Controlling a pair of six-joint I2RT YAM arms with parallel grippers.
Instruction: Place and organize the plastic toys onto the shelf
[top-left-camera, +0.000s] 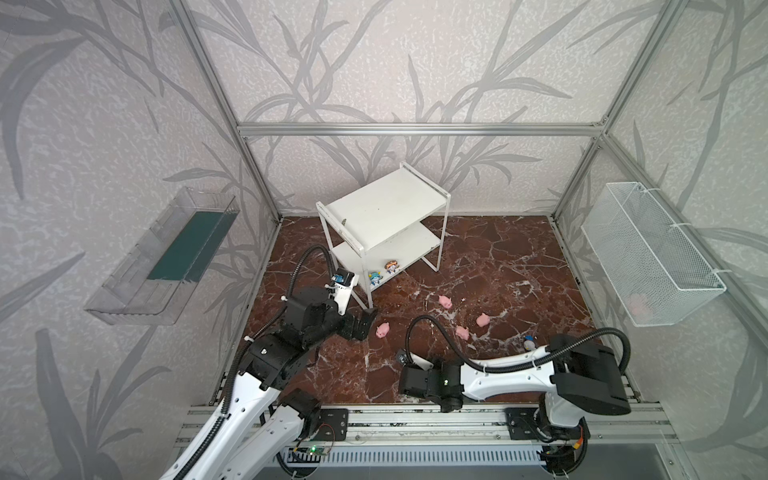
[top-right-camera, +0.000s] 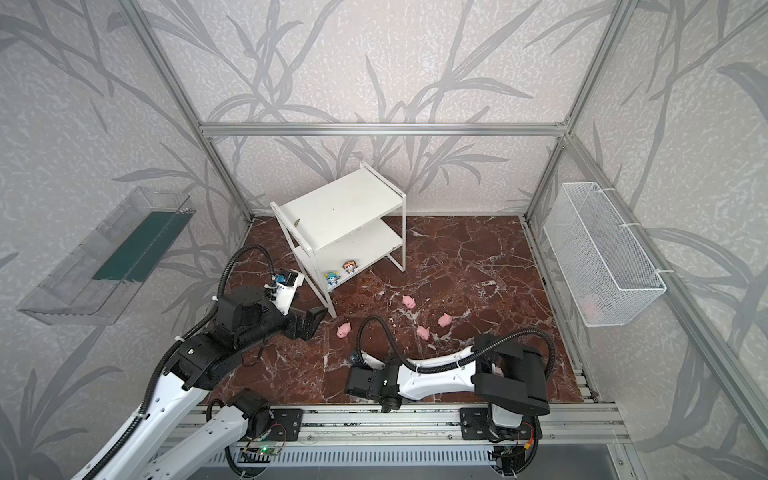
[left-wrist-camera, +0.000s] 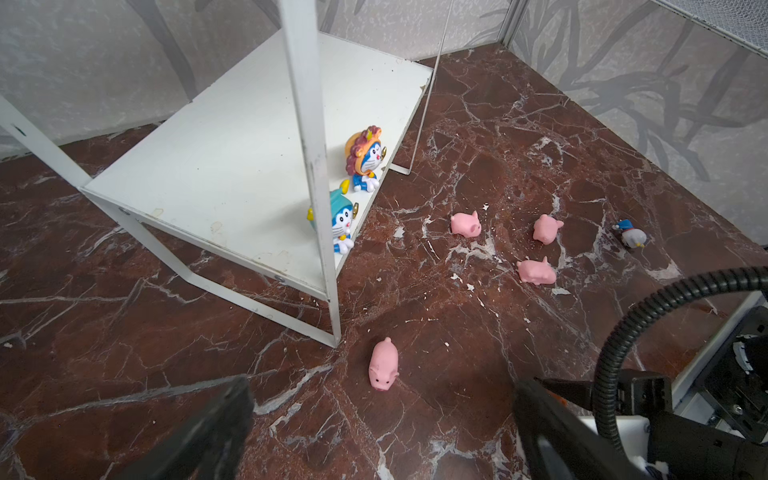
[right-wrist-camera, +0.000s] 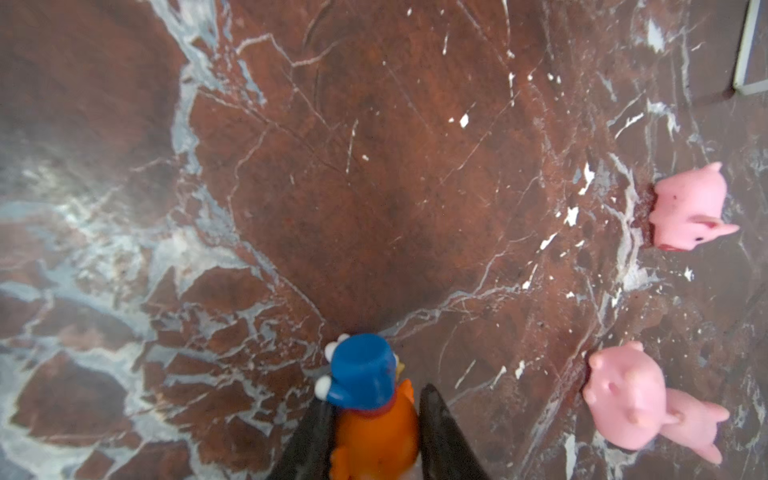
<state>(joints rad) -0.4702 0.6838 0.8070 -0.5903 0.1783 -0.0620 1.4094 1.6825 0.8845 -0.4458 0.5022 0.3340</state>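
1. Clenched in the right hand (right-wrist-camera: 374, 399): the orange figurine (right-wrist-camera: 374, 432), long axis along the fingers, blue cap outward past the tips.
2. Released, jaws wide: the left hand (top-left-camera: 368, 323), high beside a front leg of the shelf (top-left-camera: 386, 208). Just ahead, the nearest pig (left-wrist-camera: 384, 365), lengthwise toward it, snout first.
3. Loose on the desk (top-left-camera: 498, 257): three more pigs (top-left-camera: 461, 332), snouts turned different ways. On the lower board's front edge, two figurines (left-wrist-camera: 365, 160), upright, facing out.
4. Grasp visible in the right wrist view only. Near the right arm, the white figurine (top-left-camera: 529, 343), also in the left wrist view.
5. Red-brown marble pattern with white veins, grey leaf-print walls (top-left-camera: 374, 62), clear bin (top-left-camera: 162, 266) left, wire basket (top-left-camera: 648, 249) right.
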